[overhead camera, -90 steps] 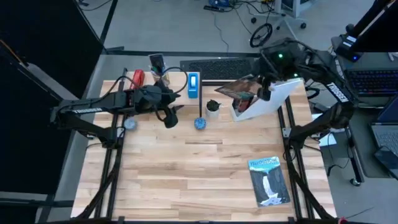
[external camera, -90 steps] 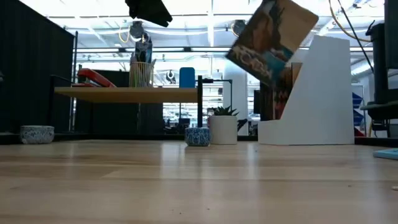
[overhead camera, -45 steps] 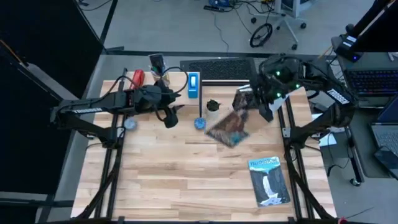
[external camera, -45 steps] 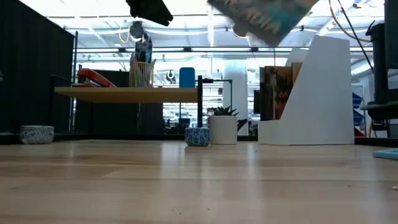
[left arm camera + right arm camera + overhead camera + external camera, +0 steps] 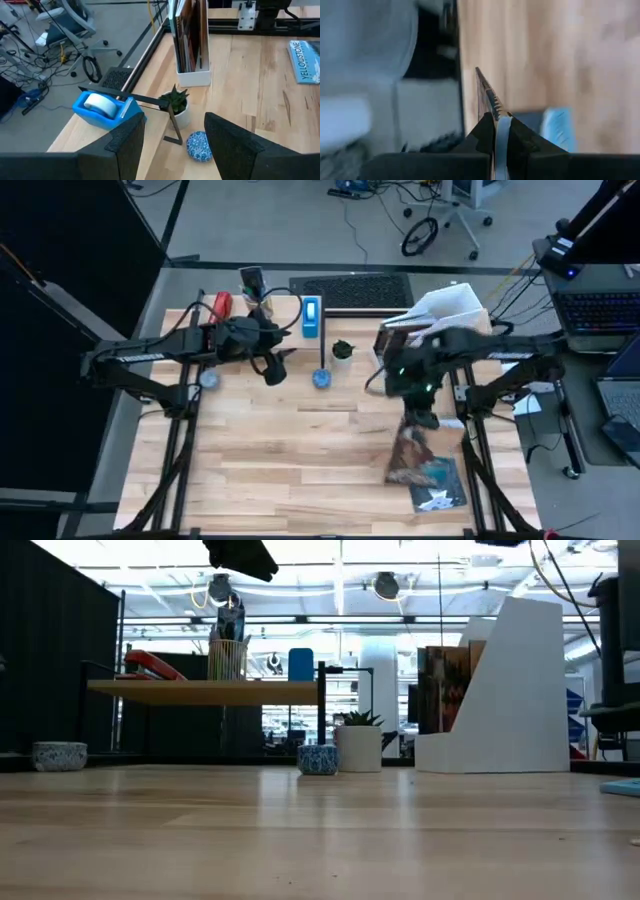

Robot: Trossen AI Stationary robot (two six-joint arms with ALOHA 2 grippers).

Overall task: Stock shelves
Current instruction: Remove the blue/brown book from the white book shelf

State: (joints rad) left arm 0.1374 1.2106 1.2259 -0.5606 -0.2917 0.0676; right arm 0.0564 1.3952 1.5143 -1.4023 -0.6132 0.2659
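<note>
White and boxy, the file holder [image 5: 447, 308] stands at the table's [image 5: 300, 450] far right corner with magazines upright in it, and the wood shelf [image 5: 262, 315] sits along the far edge left of it. The right end effector [image 5: 420, 418] is clamped on a book [image 5: 408, 455], held above a blue book [image 5: 440, 485] lying near the right edge. The left end effector [image 5: 278, 367], fingers spread and empty, hovers just beside the shelf.

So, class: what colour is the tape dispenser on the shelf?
Blue tape dispenser, holding a white roll; clearest in the left wrist view.
</note>
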